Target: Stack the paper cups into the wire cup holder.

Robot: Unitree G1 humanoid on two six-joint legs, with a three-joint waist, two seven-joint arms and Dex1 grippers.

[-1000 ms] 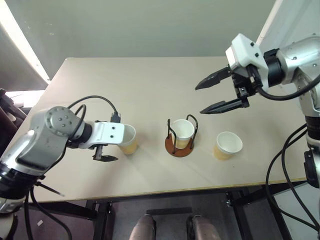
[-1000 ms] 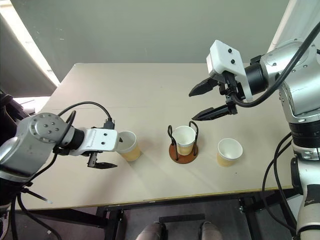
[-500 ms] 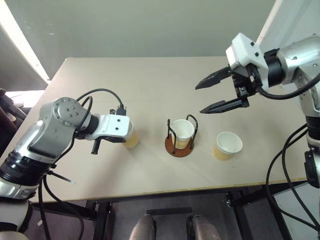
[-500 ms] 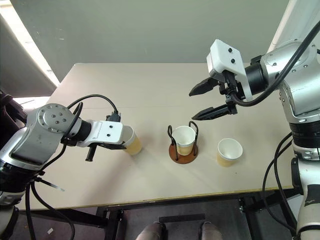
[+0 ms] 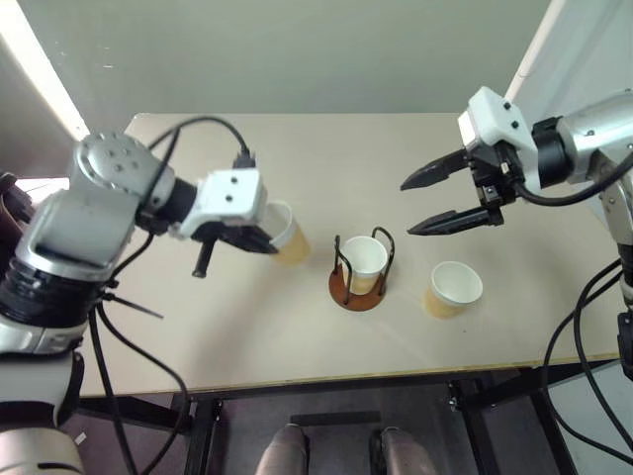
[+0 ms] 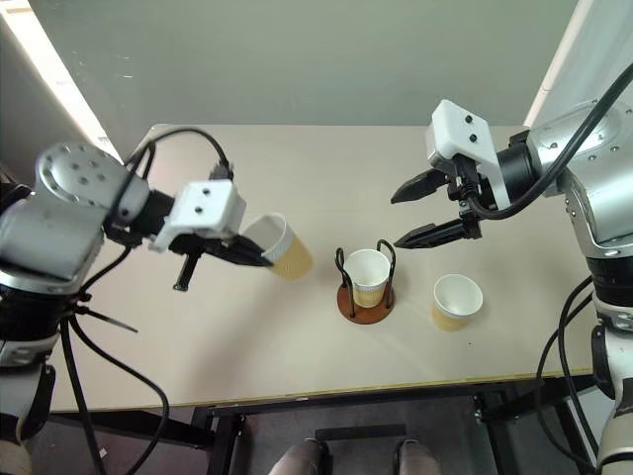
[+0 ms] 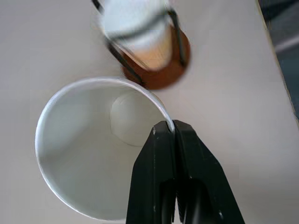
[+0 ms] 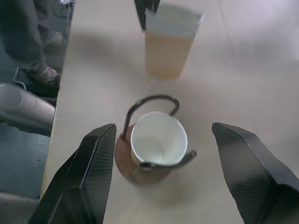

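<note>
Held above the bench [image 5: 297,327] by the left pincer [image 6: 259,259], clamped on its rolled rim: one paper cup [image 6: 279,247], lifted clear of the surface, left of the wire cup holder [image 6: 364,289] and apart from it. Tilted partway over, long axis slanting, white mouth facing up and left toward the wrist, tan bottom pointing down and right toward the holder. From the left wrist view, both black fingers [image 7: 161,177] pressed together over the rim, one inside the wall and one outside, with the white interior and round bottom of the cup in plain sight; outer wall hidden from that angle. Second cup [image 5: 364,263] seated upright inside the holder, mouth up, axis vertical, lower body partly screened by the black wire hoops and the reddish-brown disc base. Third cup [image 5: 452,289] upright on the bench just right of the holder, not touching it, mouth up. Right pincer [image 5: 445,203] hanging in the air over the far right part of the bench, beyond the holder and the third cup, fingers spread well apart, gripping nothing, pointing left and downward. In the right wrist view, holder and its cup framed between the two spread fingers, the lifted cup beyond them blurred, its rim and the left fingers behind it hard to make out. Near edge of the lifted cup's rim covered by the left pincer body in the head views.
</note>
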